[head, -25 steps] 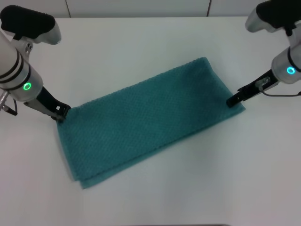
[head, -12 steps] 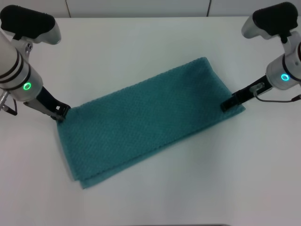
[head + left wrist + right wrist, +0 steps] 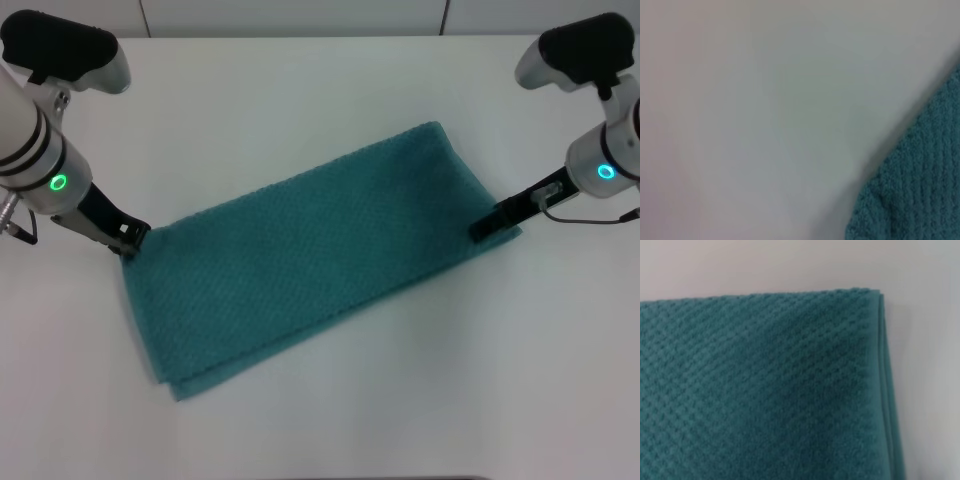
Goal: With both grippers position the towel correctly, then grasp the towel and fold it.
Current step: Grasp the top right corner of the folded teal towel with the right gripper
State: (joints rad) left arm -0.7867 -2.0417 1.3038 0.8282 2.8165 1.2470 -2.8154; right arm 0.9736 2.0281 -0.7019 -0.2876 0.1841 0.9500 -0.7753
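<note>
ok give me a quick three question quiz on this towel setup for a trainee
1. True or false: the towel lies mostly flat on the table, set at a slant across it.
2. Where is the left pincer? A) at the towel's corner on the robot's left B) parked far from the cloth C) over the towel's middle
3. Fill in: the right pincer is at the towel's short edge on the robot's ____ side.

Key
1. True: only the corner at the left pincer is lifted a little.
2. A
3. right. Whether either pincer has closed on the cloth cannot be told from these views.
</note>
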